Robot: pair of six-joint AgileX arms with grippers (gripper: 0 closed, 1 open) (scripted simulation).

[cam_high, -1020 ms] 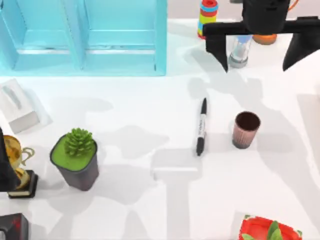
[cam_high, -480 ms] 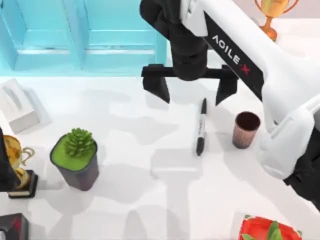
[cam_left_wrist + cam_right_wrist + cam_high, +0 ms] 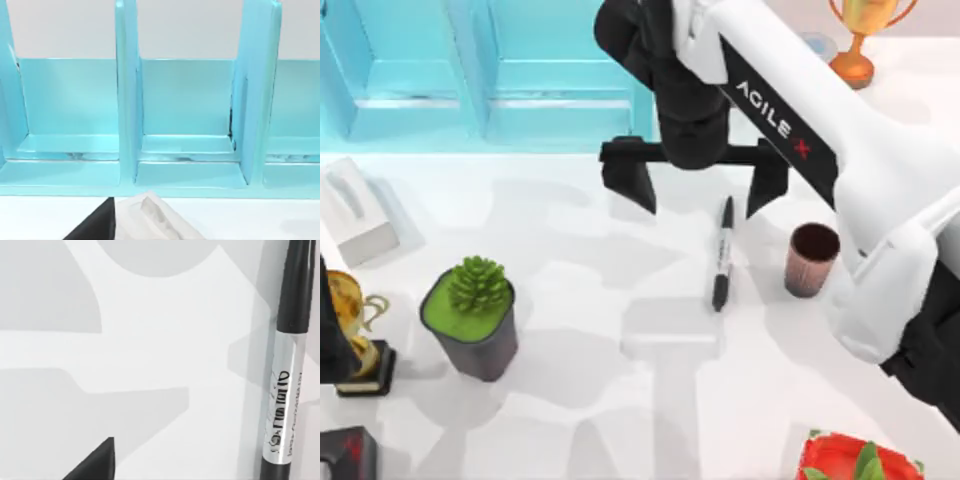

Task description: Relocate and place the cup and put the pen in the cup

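At the table's far left, beside the golden trophy cup on its dark base, the left arm is parked, its wrist view taken up by the turquoise shelf unit and a white tissue box; whether its gripper is open cannot be told. Further right, the dark grey plant pot with a green succulent is seen standing well apart from the action. Near the table's middle, the right gripper is held above the white table, its black fingers spread wide and nothing gripped or touched between them. Just right of that midpoint, the slim black marker pen with a white label band is shown lying flat, its far end close to the right-hand finger; in the right wrist view the pen is caught at the picture's edge, not centred. Beside the pen, apart from it, the small brownish-pink ribbed cup stands upright and empty. The approach to the pen is judged to be in hand, with neither object yet lifted; a shift toward the pen, a descent and a closing across the barrel are called for next.
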